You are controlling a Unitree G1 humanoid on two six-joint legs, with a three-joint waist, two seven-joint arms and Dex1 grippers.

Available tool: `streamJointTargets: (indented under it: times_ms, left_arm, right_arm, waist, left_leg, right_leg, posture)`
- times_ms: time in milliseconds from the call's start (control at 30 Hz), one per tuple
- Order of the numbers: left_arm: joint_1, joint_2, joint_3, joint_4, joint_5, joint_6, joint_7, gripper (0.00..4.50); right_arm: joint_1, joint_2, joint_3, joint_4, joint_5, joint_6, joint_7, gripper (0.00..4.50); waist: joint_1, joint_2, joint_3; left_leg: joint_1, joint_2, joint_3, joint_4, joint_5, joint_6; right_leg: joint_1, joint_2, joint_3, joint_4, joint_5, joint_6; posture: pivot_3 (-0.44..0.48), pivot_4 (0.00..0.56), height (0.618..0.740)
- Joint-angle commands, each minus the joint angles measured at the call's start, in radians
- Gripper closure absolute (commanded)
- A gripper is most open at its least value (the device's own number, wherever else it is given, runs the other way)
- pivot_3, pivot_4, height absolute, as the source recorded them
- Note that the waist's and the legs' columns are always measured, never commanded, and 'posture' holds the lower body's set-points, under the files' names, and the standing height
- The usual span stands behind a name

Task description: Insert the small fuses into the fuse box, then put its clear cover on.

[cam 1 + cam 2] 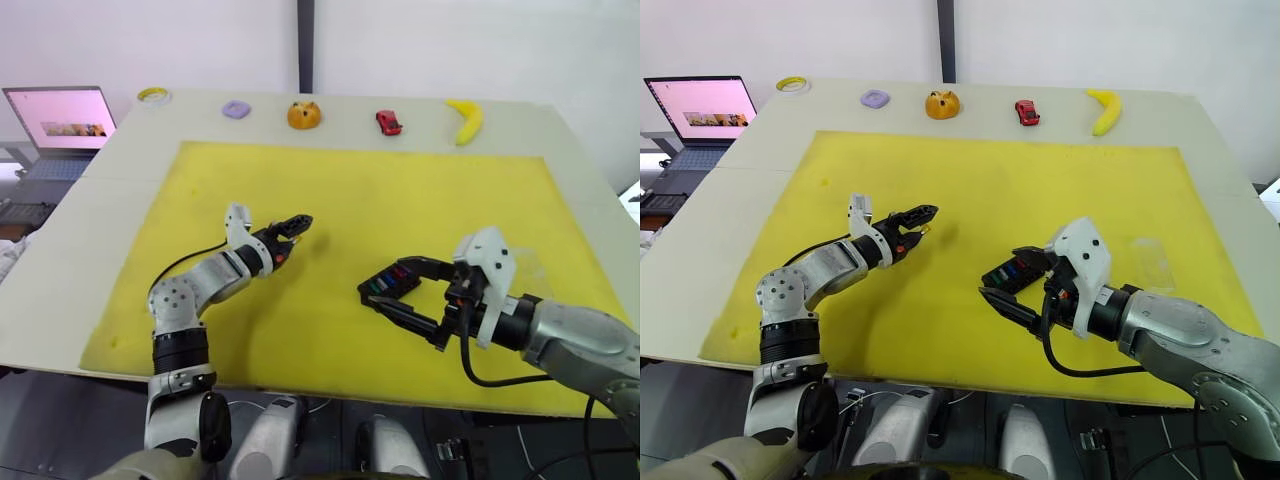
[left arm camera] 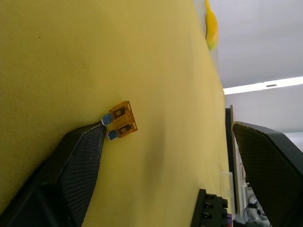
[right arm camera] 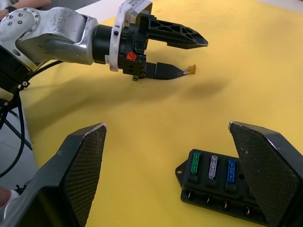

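From the head camera, the right gripper (image 1: pixel 400 292) is nearest, at about 5 o'clock on the yellow mat (image 1: pixel 330 185), its fingers spread wide well above the fuse box (image 1: pixel 387 283) without clamping it. At 9 o'clock from the box, well apart, the left gripper (image 1: pixel 296 225) hangs over the mat. Along the far table edge at 12 o'clock lie a red toy car (image 1: pixel 388 122) and a banana (image 1: pixel 467 120).

In the left wrist view, an orange fuse (image 2: pixel 122 120) sits at the tip of one finger (image 2: pixel 80 165); the other finger stands far off, so it seems stuck there rather than pinched.

In the right wrist view, green, pale and blue fuses (image 3: pixel 212 167) stand in the box.
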Motion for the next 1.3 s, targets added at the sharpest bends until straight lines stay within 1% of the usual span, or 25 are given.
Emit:
streamJointTargets:
  times_ms: [33, 67, 133, 433, 1300]
  left_arm:
    - [0.013, -0.025, -0.017, 0.064, 0.022, 0.016, 0.010, 0.57]
    - [0.014, -0.025, -0.014, 0.066, 0.023, 0.015, 0.011, 0.88]
    - [0.017, -0.026, -0.011, 0.067, 0.024, 0.018, 0.009, 1.91]
    - [0.022, -0.026, 0.011, 0.065, 0.026, 0.031, 0.005, 1.91]
    - [0.002, -0.027, 0.016, 0.080, 0.029, 0.025, -0.025, 1.91]
  right_arm:
    - [-0.002, -0.004, -0.034, -0.020, 0.000, -0.027, 0.000, 0.00]
    - [0.000, -0.004, -0.035, -0.021, -0.001, -0.027, 0.000, 0.00]
    - [0.005, -0.005, -0.037, -0.023, -0.002, -0.028, 0.002, 0.00]
    - [0.008, -0.015, -0.039, -0.020, -0.013, -0.036, 0.016, 0.00]
    - [-0.007, -0.014, -0.030, 0.005, -0.053, -0.046, 0.049, 0.00]
  waist:
    - [0.000, 0.000, 0.000]
    - [0.000, 0.000, 0.000]
    - [0.000, 0.000, 0.000]
    - [-0.002, 0.000, 0.000]
    - [-0.002, 0.000, 0.000]
  left_leg:
    - [0.000, 0.000, 0.000, 0.000, 0.000, 0.000]
    - [0.000, 0.000, 0.000, 0.000, 0.000, 0.000]
    - [0.000, 0.000, 0.000, 0.000, 0.000, 0.000]
    - [0.000, 0.000, 0.000, 0.000, 0.000, 0.000]
    - [0.000, 0.000, 0.000, 0.000, -0.002, -0.002]
  right_leg:
    - [0.000, 0.000, 0.000, 0.000, 0.000, 0.000]
    - [0.000, 0.000, 0.000, 0.000, 0.000, 0.000]
    - [0.000, 0.000, 0.000, 0.000, 0.000, 0.000]
    - [0.000, 0.000, 0.000, -0.001, 0.000, 0.000]
    - [0.000, 0.000, 0.000, -0.001, 0.000, 0.000]
  posture:
    - [0.000, 0.150, 0.735]
    - [0.000, 0.150, 0.735]
    - [0.000, 0.150, 0.735]
    - [0.000, 0.150, 0.735]
    - [0.000, 0.150, 0.735]
